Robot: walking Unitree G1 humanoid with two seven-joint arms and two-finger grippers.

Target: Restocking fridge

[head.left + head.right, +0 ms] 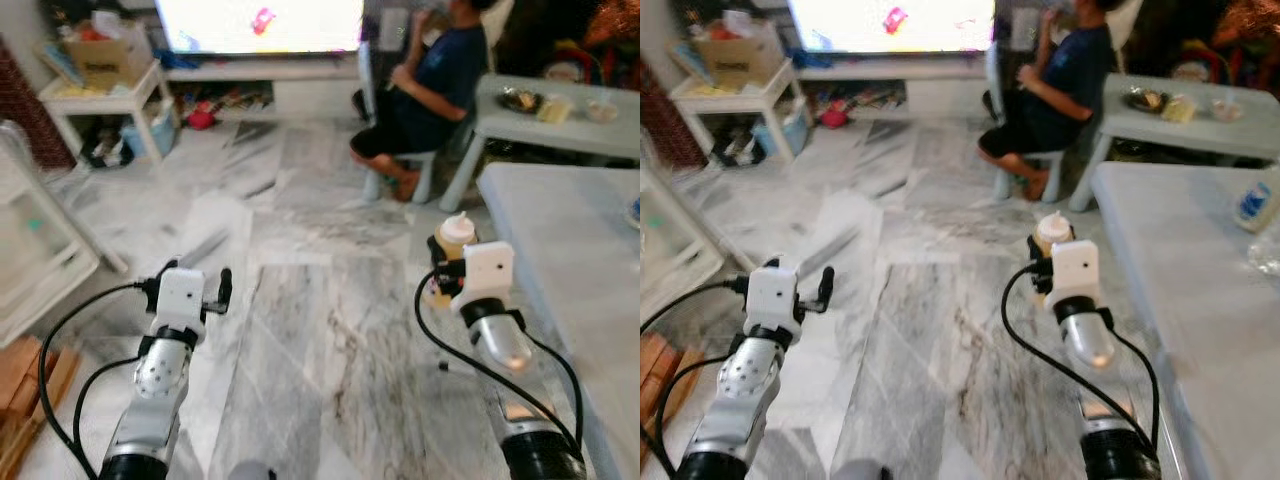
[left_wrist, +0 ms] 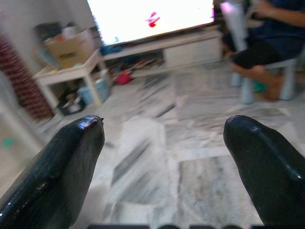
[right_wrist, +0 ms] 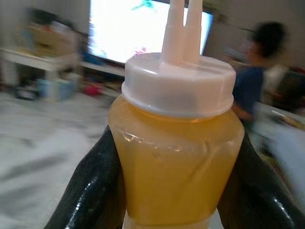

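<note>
A squeeze bottle (image 3: 176,162) of amber liquid with a white nozzle cap is clamped between the black fingers (image 3: 90,191) of my right gripper (image 1: 447,268). It stays upright above the marble floor, just left of a pale table. The same bottle (image 1: 1052,236) pokes up beyond the white wrist housing. My left gripper (image 1: 196,285) is raised over the floor on the left, open, with nothing between its fingers (image 2: 62,171).
A pale table (image 1: 570,260) runs along the right, carrying a small bottle (image 1: 1254,205). A person (image 1: 425,85) sits on a stool ahead beside a second low table (image 1: 560,110). A white shelf unit (image 1: 40,250) stands left, a television (image 1: 260,22) at the back.
</note>
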